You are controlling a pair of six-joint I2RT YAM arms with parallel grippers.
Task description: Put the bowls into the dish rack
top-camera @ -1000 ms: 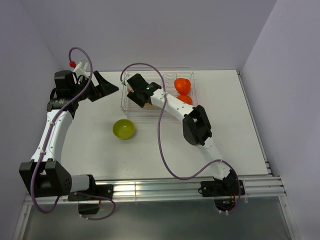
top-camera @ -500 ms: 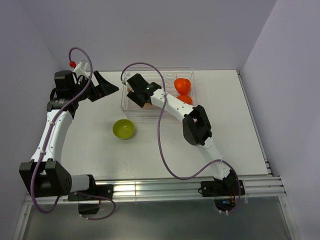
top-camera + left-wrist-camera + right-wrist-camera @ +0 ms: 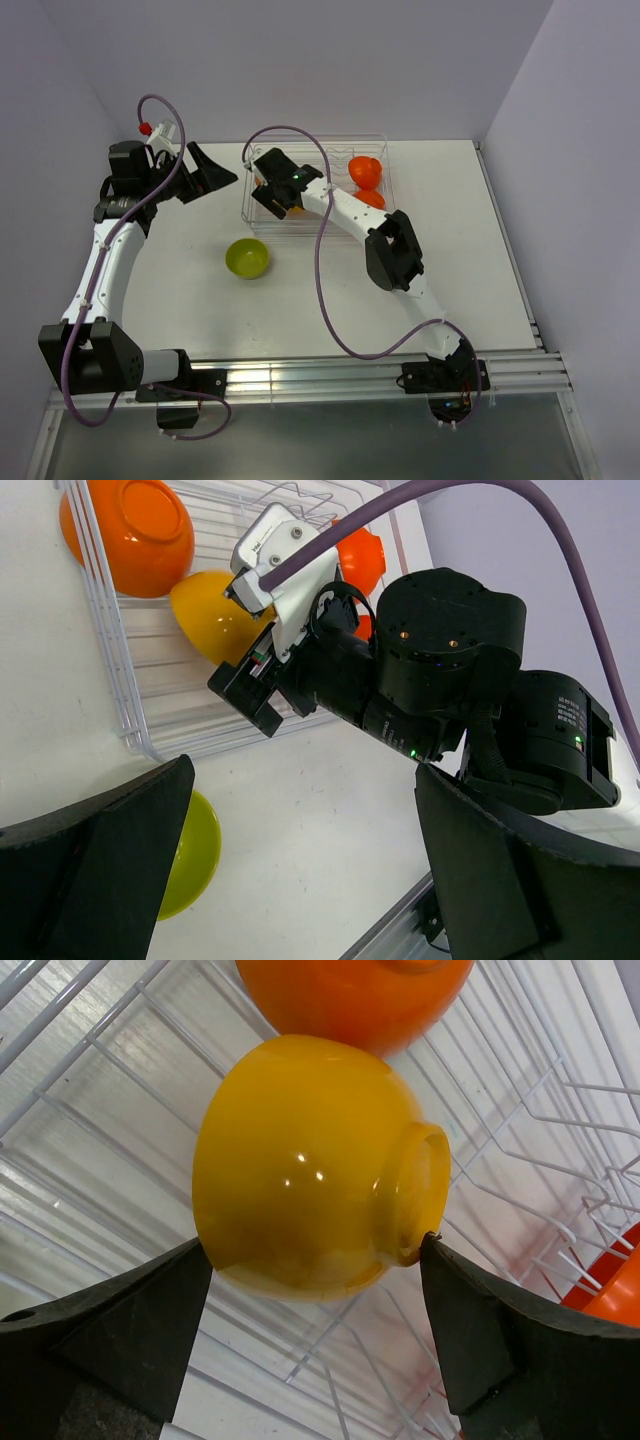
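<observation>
The clear dish rack stands at the back of the table. My right gripper reaches into its left end. In the right wrist view the jaws are spread wide around a yellow bowl lying on its side on the rack ribs, and the right tip is at the bowl's foot. An orange bowl lies just beyond it. Red-orange bowls stand in the rack's right part. A yellow-green bowl sits on the table in front of the rack. My left gripper is open and empty, left of the rack.
The left wrist view shows the right arm's wrist over the rack, the yellow bowl, the orange bowl and the yellow-green bowl. Walls close the table at the back and sides. A metal rail runs along the near edge.
Almost nothing: my right gripper has shifted very slightly inside the rack. The left arm and the yellow-green bowl have not moved.
</observation>
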